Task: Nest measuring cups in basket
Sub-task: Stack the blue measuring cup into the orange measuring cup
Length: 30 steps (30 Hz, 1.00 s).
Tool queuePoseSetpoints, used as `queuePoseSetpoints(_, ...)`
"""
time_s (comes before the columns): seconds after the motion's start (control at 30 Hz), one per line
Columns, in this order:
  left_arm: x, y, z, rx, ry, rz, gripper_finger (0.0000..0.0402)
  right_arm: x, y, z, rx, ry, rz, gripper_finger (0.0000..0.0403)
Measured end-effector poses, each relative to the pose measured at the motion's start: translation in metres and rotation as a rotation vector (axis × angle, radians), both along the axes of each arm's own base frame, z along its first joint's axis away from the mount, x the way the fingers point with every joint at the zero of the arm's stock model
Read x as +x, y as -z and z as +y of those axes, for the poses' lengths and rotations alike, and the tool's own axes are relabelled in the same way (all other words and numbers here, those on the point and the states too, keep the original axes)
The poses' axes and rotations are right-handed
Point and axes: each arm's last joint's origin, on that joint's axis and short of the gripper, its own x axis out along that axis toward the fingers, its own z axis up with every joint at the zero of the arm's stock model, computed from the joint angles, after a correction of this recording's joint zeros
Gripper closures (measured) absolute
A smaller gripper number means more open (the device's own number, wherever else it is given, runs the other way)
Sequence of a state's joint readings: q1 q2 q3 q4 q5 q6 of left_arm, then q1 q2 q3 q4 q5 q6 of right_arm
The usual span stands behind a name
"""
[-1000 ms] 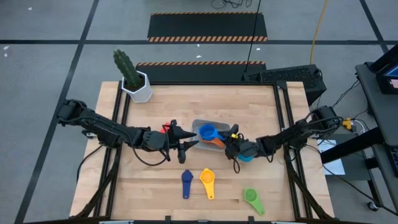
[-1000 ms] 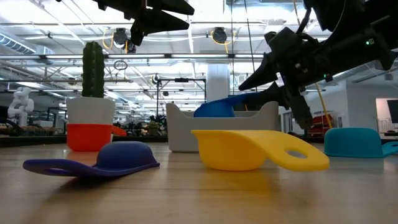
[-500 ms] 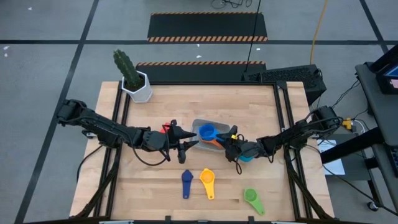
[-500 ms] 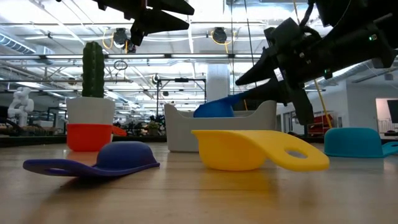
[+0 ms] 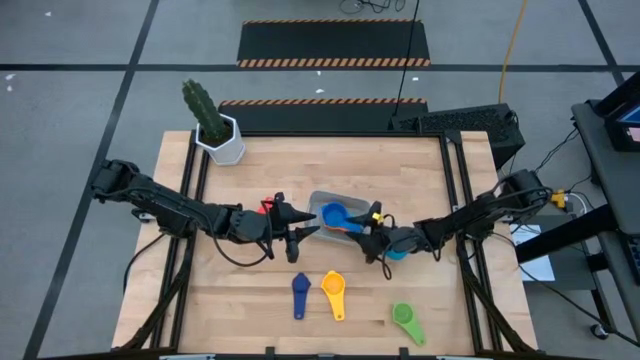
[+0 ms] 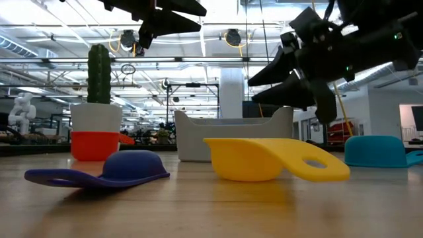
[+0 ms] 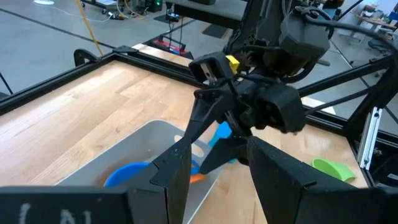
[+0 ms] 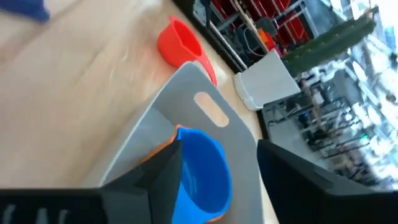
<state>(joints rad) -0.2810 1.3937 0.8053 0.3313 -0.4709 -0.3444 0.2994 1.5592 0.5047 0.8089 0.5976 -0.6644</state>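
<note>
I hold the right gripper [image 5: 368,238] just above the right end of the basket [image 5: 318,200], its fingers spread and empty, with the blue cup [image 5: 334,213] sitting in the orange cup [image 8: 163,144] inside the tray directly ahead of the tips; the release looks done, so I judge the careful move now is to lift straight up and back, clear of the blue handle, so nothing is dragged out of the nest. From my right wrist camera the blue bowl lies between and just beyond the two fingers, not touched by either. My left gripper [image 5: 296,236] hangs at the basket's left end, fingers parted and carrying nothing, near the red cup [image 5: 269,206] that stands on the table just outside the tray. Four cups wait on the table: the light blue cup [image 5: 398,250] beside the right gripper, partly under the arm, and the navy cup [image 5: 300,291], yellow cup [image 5: 333,291] and green cup [image 5: 406,320] in a loose row nearer the front edge, well apart from both grippers. By my count two of seven are nested. The light blue cup is closest for the right arm's next pick.
</note>
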Motion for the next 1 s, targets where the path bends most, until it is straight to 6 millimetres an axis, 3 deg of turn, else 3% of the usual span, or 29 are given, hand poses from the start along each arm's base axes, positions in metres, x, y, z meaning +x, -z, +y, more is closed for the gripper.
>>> queuePoseSetpoints(0.23, 0.000, 0.001, 0.000, 0.011, 0.002, 0.012, 0.0243, -0.006, -0.034, 0.001, 0.309, 0.150, -0.159, 0.0180)
queuePoseSetpoints(0.4, -0.001, 0.001, 0.000, 0.014, 0.002, 0.017, 0.0243, -0.001, -0.071, -0.004, 0.651, 0.276, -0.035, 0.0156)
queuePoseSetpoints(0.53, 0.000, 0.001, 0.000, 0.006, 0.000, 0.014, 0.0243, 0.006, -0.085, -0.006, 0.795, 0.319, 0.116, 0.0135)
queuePoseSetpoints(0.73, -0.001, 0.001, -0.003, -0.004, 0.006, 0.011, 0.0243, 0.025, -0.074, -0.013, 0.919, 0.415, 0.289, 0.0134)
queuePoseSetpoints(1.0, -0.003, 0.001, -0.010, -0.006, 0.032, 0.008, 0.0243, 0.047, -0.055, -0.031, 0.973, 0.510, 0.348, 0.0137)
